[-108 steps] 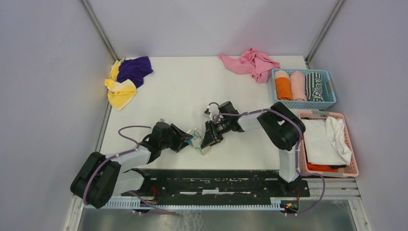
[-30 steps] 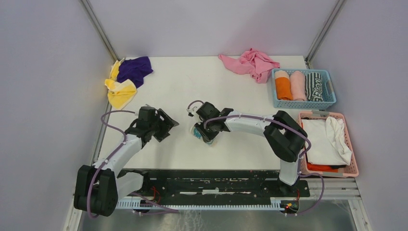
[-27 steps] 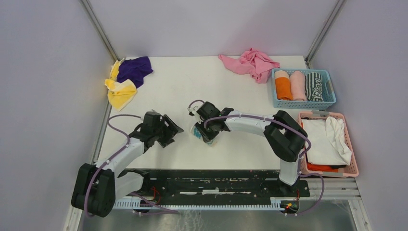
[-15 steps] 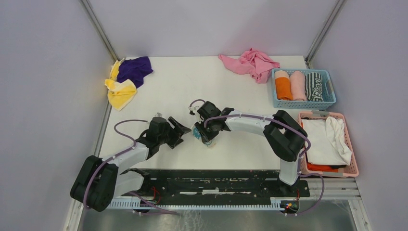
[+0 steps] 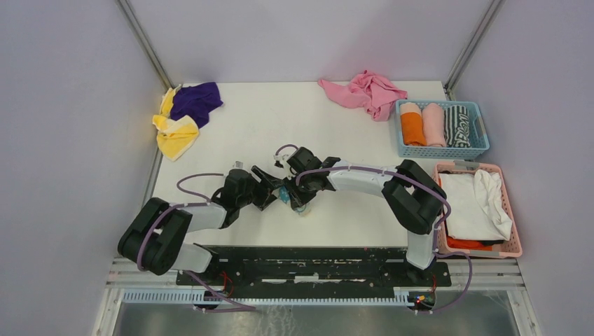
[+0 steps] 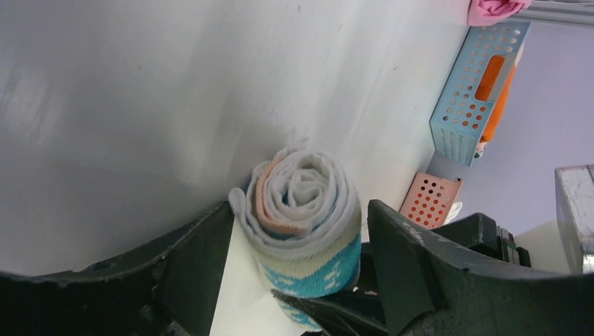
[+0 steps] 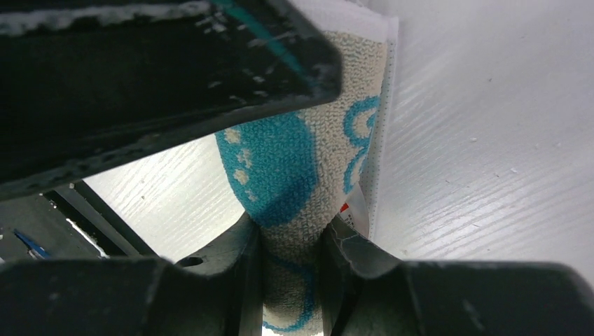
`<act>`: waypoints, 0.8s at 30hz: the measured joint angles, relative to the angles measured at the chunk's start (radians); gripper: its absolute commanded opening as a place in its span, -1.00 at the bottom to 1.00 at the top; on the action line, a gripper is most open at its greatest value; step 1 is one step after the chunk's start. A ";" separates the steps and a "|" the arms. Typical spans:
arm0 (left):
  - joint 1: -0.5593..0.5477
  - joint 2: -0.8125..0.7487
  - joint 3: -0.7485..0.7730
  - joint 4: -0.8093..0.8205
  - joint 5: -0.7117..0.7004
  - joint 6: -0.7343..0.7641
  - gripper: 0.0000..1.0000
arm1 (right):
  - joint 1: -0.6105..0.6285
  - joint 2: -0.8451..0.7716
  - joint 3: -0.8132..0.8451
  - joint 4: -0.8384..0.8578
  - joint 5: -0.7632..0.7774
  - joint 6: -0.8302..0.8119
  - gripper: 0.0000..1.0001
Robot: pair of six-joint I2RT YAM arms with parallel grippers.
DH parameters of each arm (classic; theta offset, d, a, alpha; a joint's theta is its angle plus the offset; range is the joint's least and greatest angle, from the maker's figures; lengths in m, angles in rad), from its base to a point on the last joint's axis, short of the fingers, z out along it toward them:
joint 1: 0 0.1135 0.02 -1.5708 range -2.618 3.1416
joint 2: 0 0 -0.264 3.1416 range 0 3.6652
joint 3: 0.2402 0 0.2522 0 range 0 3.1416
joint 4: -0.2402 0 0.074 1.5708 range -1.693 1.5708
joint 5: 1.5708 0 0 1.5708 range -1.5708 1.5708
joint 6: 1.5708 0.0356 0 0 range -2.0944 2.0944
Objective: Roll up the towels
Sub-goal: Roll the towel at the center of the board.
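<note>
1. The teal towel [image 6: 308, 210] lies on the worktop [image 5: 280, 126], about the middle and toward the near edge. It is wound into a tight roll, and the left wrist view shows its spiral end.
2. The right hand [image 7: 293, 260] is clamped on it, with the cloth pinched between its two fingers.
3. The left hand [image 5: 270, 190] is spread wide, with one finger on each side of the roll's end. It looks to straddle the roll rather than squeeze it.
4. The striped towel [image 5: 457, 126] sits rolled in the blue basket [image 5: 441, 152] at the far right, beside an orange roll [image 5: 413, 128] and a pink roll [image 5: 433, 124].
5. The yellow towel [image 5: 175, 133] and purple towel [image 5: 197, 100] lie crumpled together at the far left, both unrolled.
6. A pink cloth [image 5: 365, 91] lies loose at the far edge, just left of the basket.
7. As I judge it, the task is about half done. The striped towel is finished, the teal one is rolled but not yet put away, and the yellow and purple ones are left to do.
</note>
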 measured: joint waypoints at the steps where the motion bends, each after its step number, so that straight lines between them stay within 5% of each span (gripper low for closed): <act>1: 0.000 0.023 0.002 0.030 0.002 -0.007 0.52 | 0.000 0.001 0.000 0.003 -0.006 0.000 -0.97; 5: -0.004 0.109 0.016 0.126 0.011 -0.027 0.30 | 0.000 0.002 -0.002 0.008 -0.015 0.000 -0.85; 12: -0.024 0.201 0.023 0.209 0.002 -0.060 -0.21 | 0.004 -0.008 -0.013 0.019 0.009 0.000 -0.27; 21: -0.043 0.210 0.069 0.124 0.005 -0.067 -0.30 | 0.159 -0.032 -0.013 -0.023 0.332 -0.092 0.10; 24: -0.046 0.207 0.077 0.097 0.006 -0.067 -0.30 | 0.199 -0.032 -0.012 -0.037 0.425 -0.110 0.61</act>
